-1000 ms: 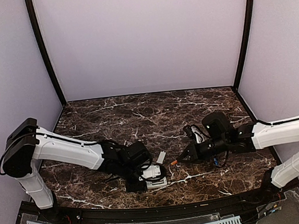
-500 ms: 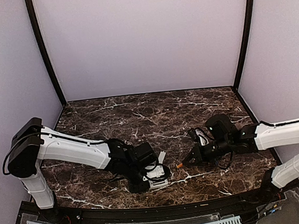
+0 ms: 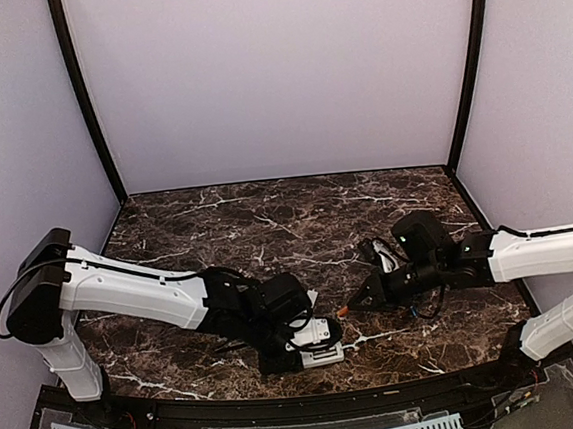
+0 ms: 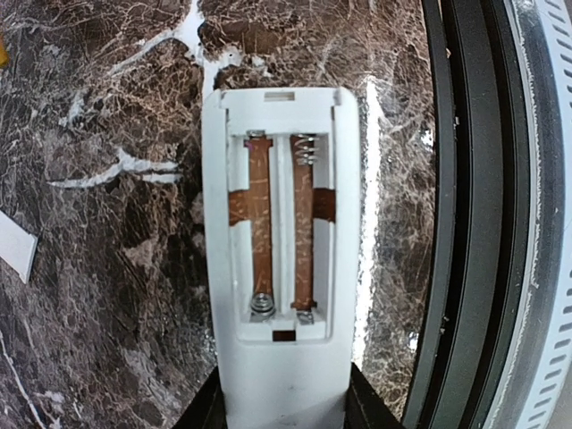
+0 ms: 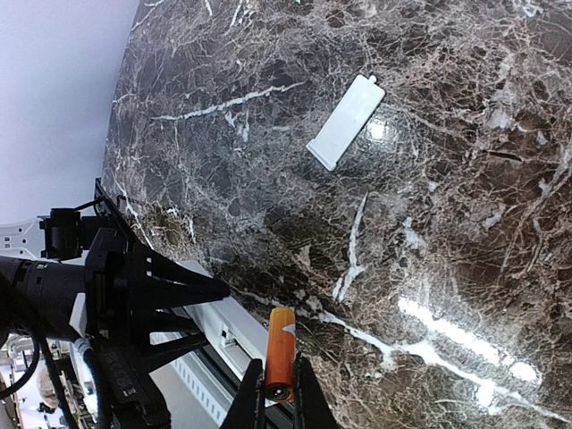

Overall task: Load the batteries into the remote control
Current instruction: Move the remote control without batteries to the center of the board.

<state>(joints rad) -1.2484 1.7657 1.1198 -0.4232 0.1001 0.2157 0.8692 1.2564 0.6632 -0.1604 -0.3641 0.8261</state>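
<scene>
Near the front edge of the marble table [image 3: 267, 216], the left gripper [image 3: 301, 352] was largely masked in the overhead view by its own black wrist housing, so its fingertips could not be separated from the remote control [image 3: 320, 338] there. From the left wrist camera, only the dark inner edges of the two fingers [image 4: 204, 413] appeared at the bottom of the frame, pressed against either side of the remote control [image 4: 281, 223], whose lower end was cut off by the picture edge. The remote lay back side up with its battery compartment [image 4: 280, 234] exposed; both bays were bare, showing brown floor strips and small coil springs at opposite ends. The right gripper [image 3: 356, 305] hung to the right of the remote and apart from it, its narrow jaws clamped on the orange battery [image 3: 344, 311], which showed overhead only as a small orange fleck. From the right wrist camera the orange battery [image 5: 281, 355] stood upright between the fingertips [image 5: 253, 393], above the table. The flat white cover piece [image 5: 346, 121] lay on the marble farther away, clear of both grippers; in the left wrist view only one corner of it [image 4: 16, 246] entered at the left edge. The blue battery could not be made out in any view.
</scene>
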